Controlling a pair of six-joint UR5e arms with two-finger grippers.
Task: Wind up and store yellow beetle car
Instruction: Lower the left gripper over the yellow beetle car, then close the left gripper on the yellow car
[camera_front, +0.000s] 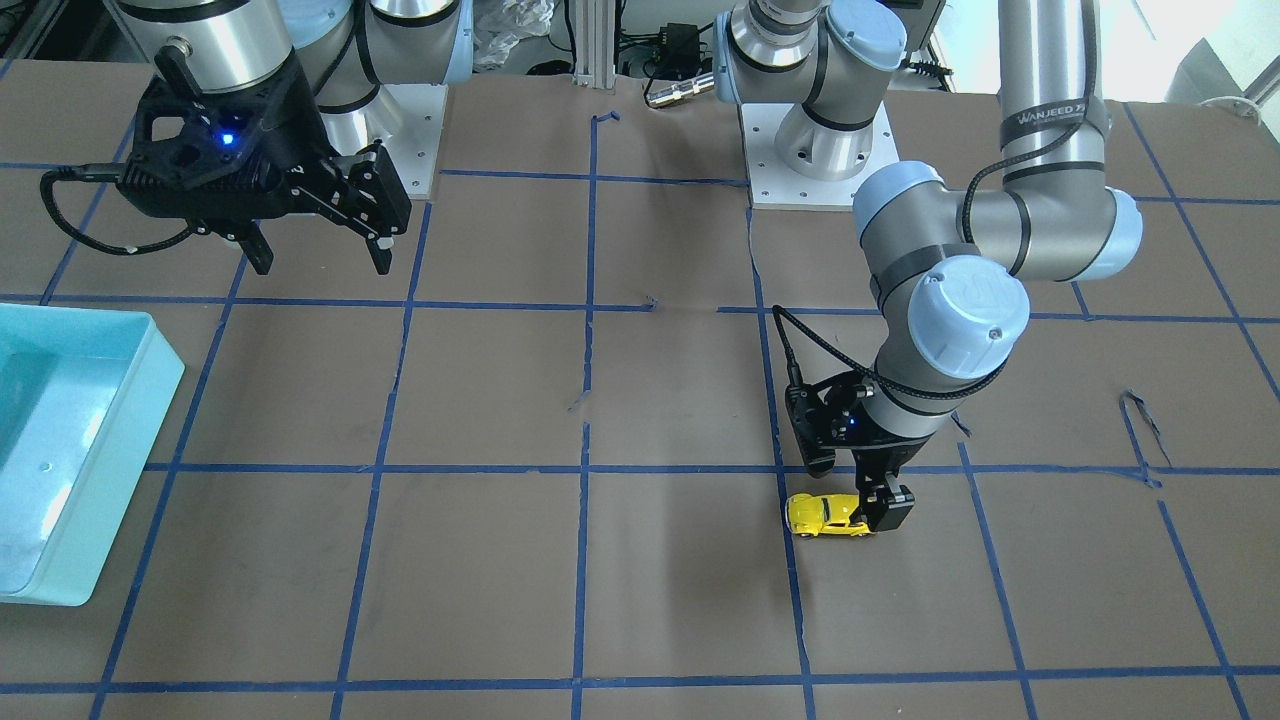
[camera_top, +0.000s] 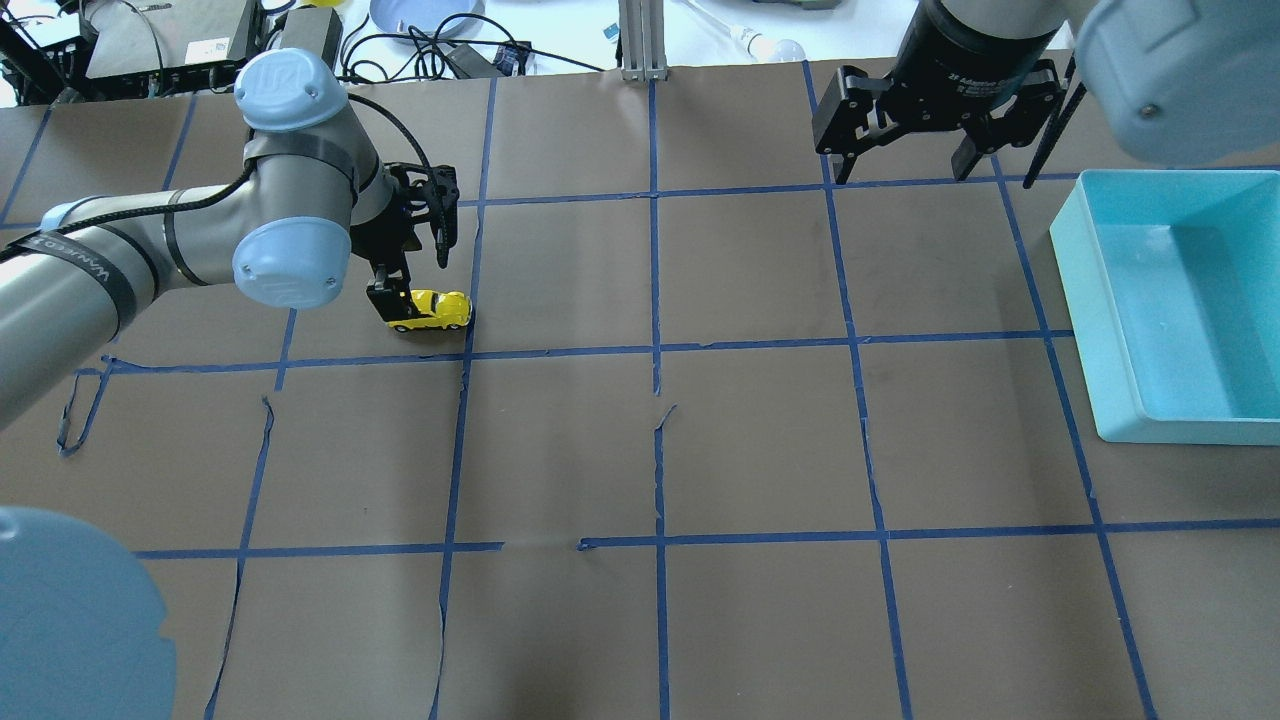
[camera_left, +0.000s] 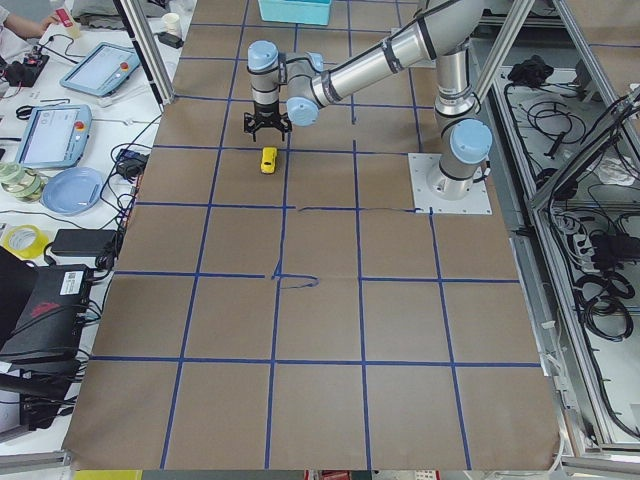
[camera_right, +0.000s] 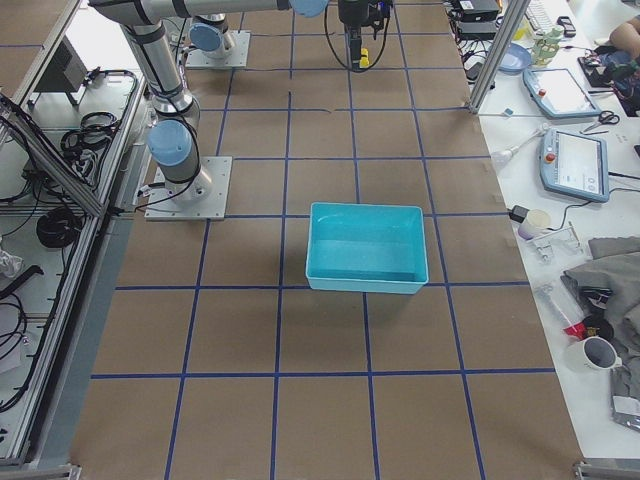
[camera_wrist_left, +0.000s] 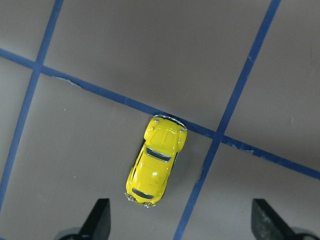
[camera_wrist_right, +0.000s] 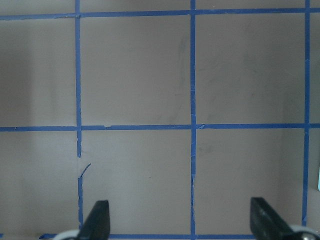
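The yellow beetle car (camera_front: 825, 515) stands on its wheels on the brown paper beside a blue tape line; it also shows in the overhead view (camera_top: 436, 310) and the left wrist view (camera_wrist_left: 156, 161). My left gripper (camera_top: 414, 275) is open and low over the car. One finger (camera_front: 888, 506) stands by the car's end. In the left wrist view the car lies just ahead of the open fingertips (camera_wrist_left: 100, 220) and touches neither. My right gripper (camera_top: 905, 165) is open and empty, high over the far side of the table, away from the car.
A light-blue bin (camera_top: 1090, 300) sits well in from the table's edge on my right, empty as far as I can see; it also shows in the front-facing view (camera_front: 130, 450). Blue tape lines grid the brown table cover. Monitors, cables and tools lie beyond the table edges.
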